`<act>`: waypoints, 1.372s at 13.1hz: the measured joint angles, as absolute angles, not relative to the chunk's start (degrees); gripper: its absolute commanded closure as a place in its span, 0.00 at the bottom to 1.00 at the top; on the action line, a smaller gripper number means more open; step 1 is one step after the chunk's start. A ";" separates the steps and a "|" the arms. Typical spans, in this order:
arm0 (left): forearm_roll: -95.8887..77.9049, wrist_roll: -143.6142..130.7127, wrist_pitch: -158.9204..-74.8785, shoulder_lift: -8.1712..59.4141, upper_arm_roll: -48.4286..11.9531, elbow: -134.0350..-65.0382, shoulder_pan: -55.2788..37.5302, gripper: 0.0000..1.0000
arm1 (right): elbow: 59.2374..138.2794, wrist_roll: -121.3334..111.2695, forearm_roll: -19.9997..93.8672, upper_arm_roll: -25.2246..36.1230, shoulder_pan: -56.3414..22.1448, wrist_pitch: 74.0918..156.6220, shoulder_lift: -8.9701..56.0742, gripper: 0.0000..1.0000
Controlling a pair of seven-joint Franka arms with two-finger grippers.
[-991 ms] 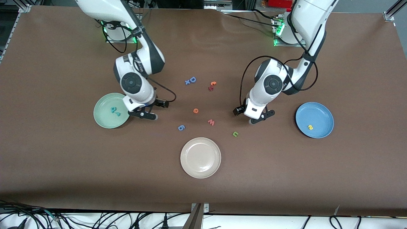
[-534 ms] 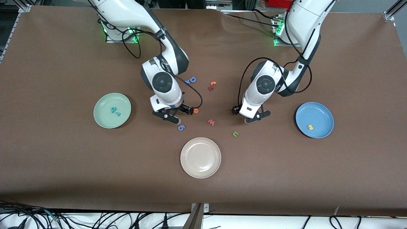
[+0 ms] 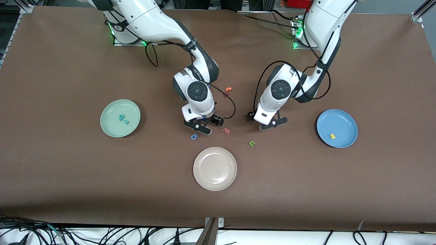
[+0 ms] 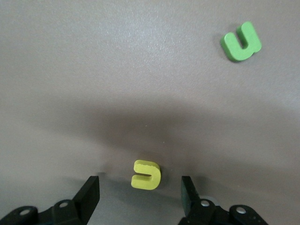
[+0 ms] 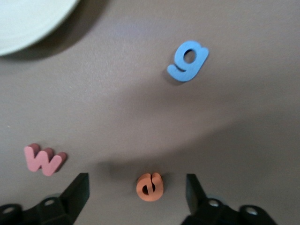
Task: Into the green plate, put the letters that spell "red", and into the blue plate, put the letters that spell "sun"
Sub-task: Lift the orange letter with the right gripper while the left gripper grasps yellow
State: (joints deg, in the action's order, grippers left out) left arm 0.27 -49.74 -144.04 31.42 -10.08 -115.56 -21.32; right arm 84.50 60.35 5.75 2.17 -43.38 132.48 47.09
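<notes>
The green plate [image 3: 112, 127] holds two teal letters [image 3: 123, 118]. A yellow "s" [image 3: 332, 136] lies in the blue plate [image 3: 344, 120]. My right gripper [image 3: 201, 127] [image 5: 137, 180] hangs low and open over the orange "e" [image 5: 150, 186], which lies on the table between its fingers, untouched. My left gripper [image 3: 271, 124] [image 4: 139, 183] is open too, low around the yellow "u" [image 4: 146, 175], with gaps on both sides. Both letters are hidden under the hands in the front view. The green "n" [image 3: 252, 143] [image 4: 241, 42] lies nearer the front camera than the left gripper.
A red "w" [image 3: 226, 130] [image 5: 43, 160] and a blue "g" [image 3: 194, 136] [image 5: 187, 61] lie close beside the right gripper. A cream plate [image 3: 215, 183] [image 5: 28, 18] sits nearer the front camera. An orange "t" [image 3: 228, 90] lies between the two arms.
My right arm has swung from beside the green plate to the middle of the table and come down over the orange "e". My left gripper has shifted slightly toward the middle.
</notes>
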 measured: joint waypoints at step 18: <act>1.27 -49.93 -144.43 31.90 -10.14 -116.18 -21.72 0.26 | 84.76 60.09 3.42 2.54 -45.45 130.62 47.66 0.81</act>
